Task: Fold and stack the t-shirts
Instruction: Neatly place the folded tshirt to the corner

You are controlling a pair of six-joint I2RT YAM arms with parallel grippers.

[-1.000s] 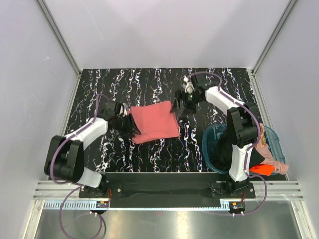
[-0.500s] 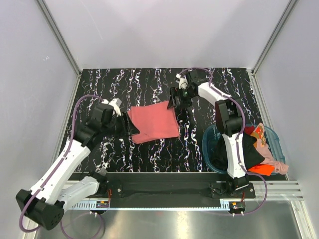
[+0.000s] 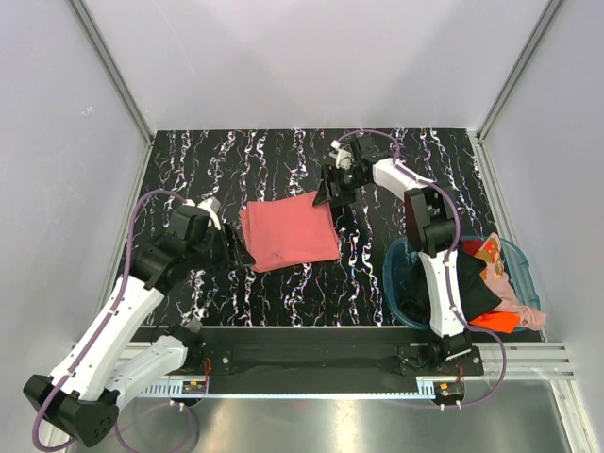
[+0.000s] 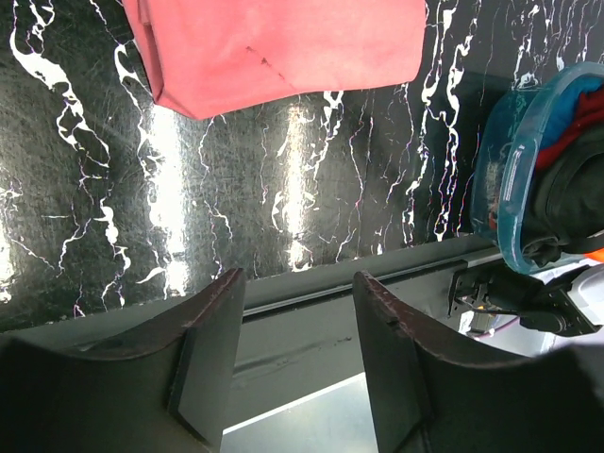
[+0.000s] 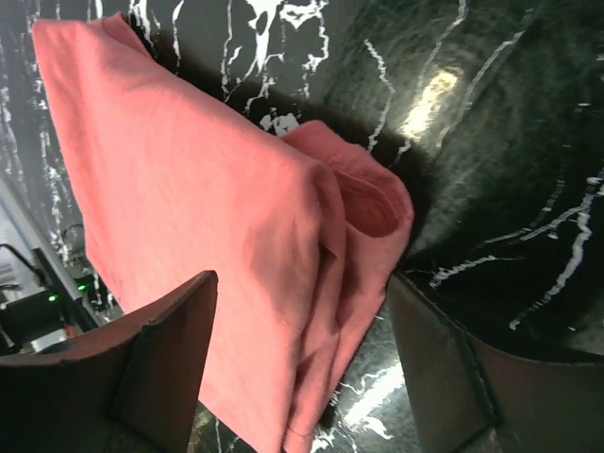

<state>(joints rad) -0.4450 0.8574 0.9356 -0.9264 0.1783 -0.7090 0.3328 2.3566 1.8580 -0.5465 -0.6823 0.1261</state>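
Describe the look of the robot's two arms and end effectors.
The left arm and right arm have white and black segments with purple cables looping alongside. The left end effector and right end effector each carry two broad, dark fingers.

A black table (image 3: 283, 160) veined with white marbling carries a single salmon-red t-shirt (image 3: 288, 230), folded into a rough rectangle. It lies flat near the middle of the surface, slightly askew to the table's edges. At the shirt's far right corner the layers bulge open in a loose fold. A round teal basket (image 3: 394, 283) stands at the table's near right corner, apart from the shirt, with bare marbled surface between them.
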